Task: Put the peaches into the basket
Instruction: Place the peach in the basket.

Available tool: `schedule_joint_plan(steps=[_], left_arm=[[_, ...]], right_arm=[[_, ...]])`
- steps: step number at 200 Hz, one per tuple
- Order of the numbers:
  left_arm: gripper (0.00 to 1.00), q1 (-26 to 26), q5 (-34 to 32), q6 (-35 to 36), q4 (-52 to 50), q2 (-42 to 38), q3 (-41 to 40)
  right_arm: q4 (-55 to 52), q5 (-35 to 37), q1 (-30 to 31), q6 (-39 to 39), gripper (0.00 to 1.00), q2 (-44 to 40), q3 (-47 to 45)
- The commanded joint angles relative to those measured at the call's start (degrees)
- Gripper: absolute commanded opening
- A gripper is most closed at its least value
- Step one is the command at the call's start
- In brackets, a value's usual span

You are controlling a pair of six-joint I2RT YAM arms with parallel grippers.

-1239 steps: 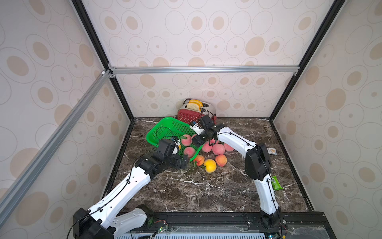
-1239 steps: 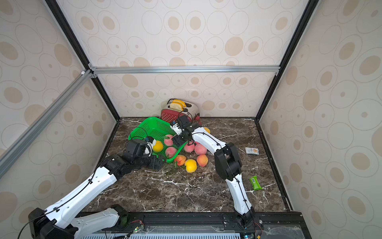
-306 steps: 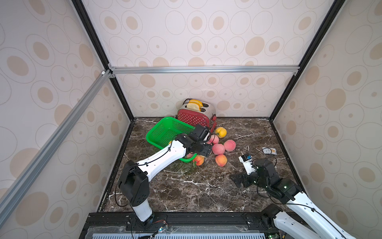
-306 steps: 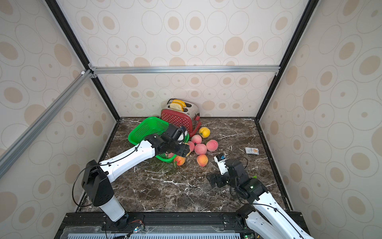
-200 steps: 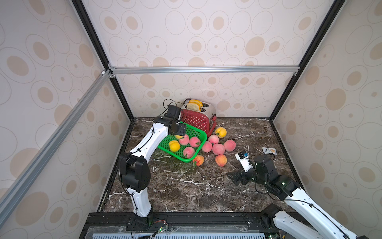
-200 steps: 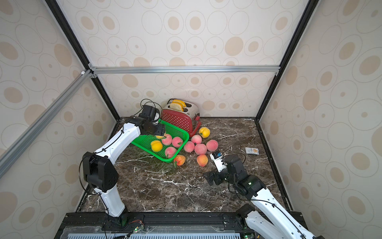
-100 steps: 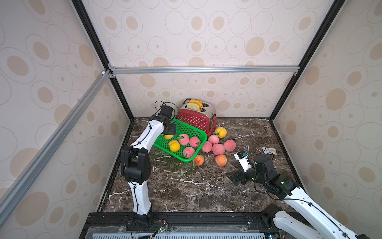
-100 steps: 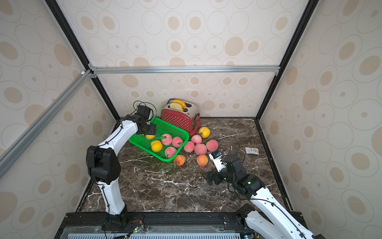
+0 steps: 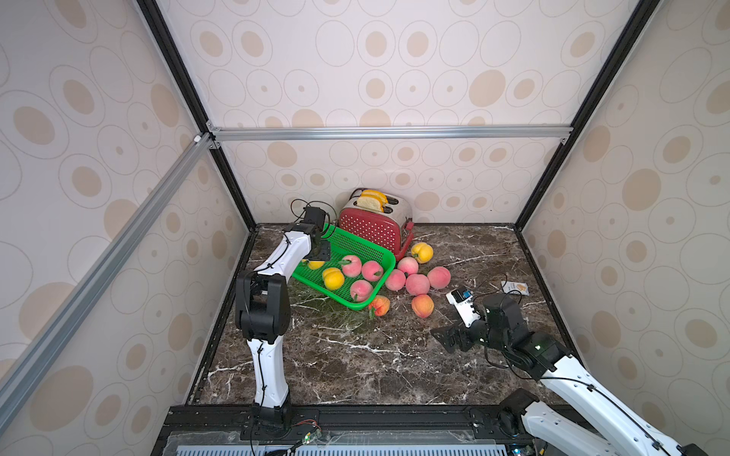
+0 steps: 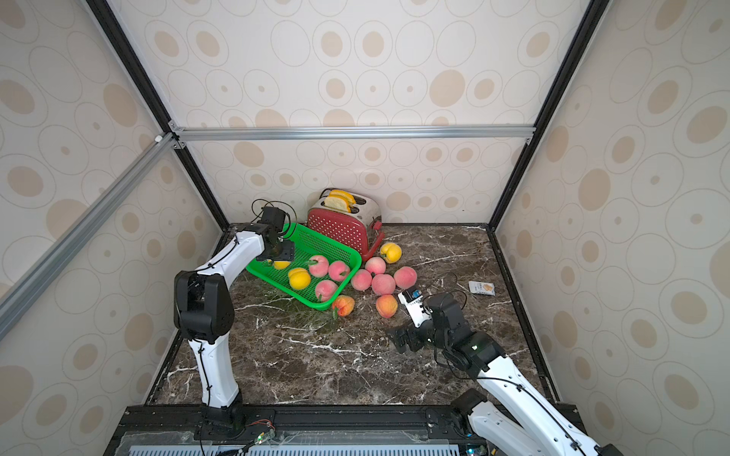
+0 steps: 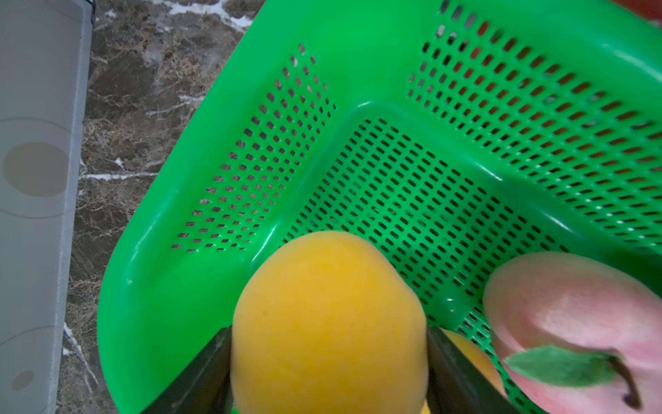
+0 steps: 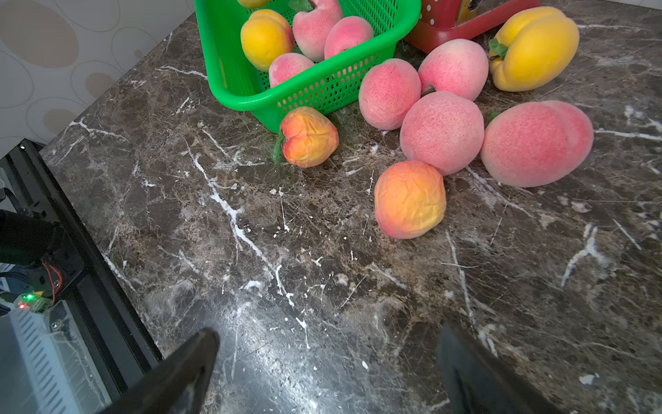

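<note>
The left gripper (image 11: 327, 355) is clamped on a yellow peach (image 11: 327, 297), one dark finger pressed to each side of it, and holds it inside the green basket (image 11: 358, 64) near that basket's 10 o'clock edge; whether the fruit touches the mesh floor cannot be told. In both top views the basket sits toward 11 o'clock on the marble table (image 9: 355, 367), its 1 o'clock side just beside the red dotted toaster (image 9: 373, 231). Four more peaches lie in it: a second yellow one (image 9: 333, 278) and three pink ones, the nearest (image 9: 361, 290) by the 5 o'clock corner. Seven loose peaches rest on the marble at the basket's 3 to 5 o'clock: a yellow fruit (image 9: 422, 252) beside the toaster, a pink cluster (image 9: 418, 284) of four, an orange-red peach (image 9: 380, 304) touching the basket's 5 o'clock corner, and another orange-red one (image 9: 422, 305) at the cluster's 6 o'clock. The right gripper (image 12: 326, 340) hangs over bare marble at the table's 4 o'clock, jaws spread wide with nothing between them
</note>
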Motion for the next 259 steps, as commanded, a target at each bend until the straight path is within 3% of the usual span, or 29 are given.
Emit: schedule_joint_plan(steps=[1, 172, 259], left_arm=[[0.74, 0.6, -0.7, -1.0, 0.6, 0.3, -1.0], [0.79, 1.4, -0.7, -1.8, 1.2, 1.7, -3.5], [0.86, 1.8, -0.3, -1.8, 1.8, 1.7, -4.2]], right_arm=[[1.1, -0.7, -0.2, -0.5, 1.00, 0.1, 0.3], [2.2, -0.1, -0.4, -0.5, 1.00, 1.0, 0.4], [0.8, 0.4, -3.0, 0.7, 1.00, 1.6, 1.1]])
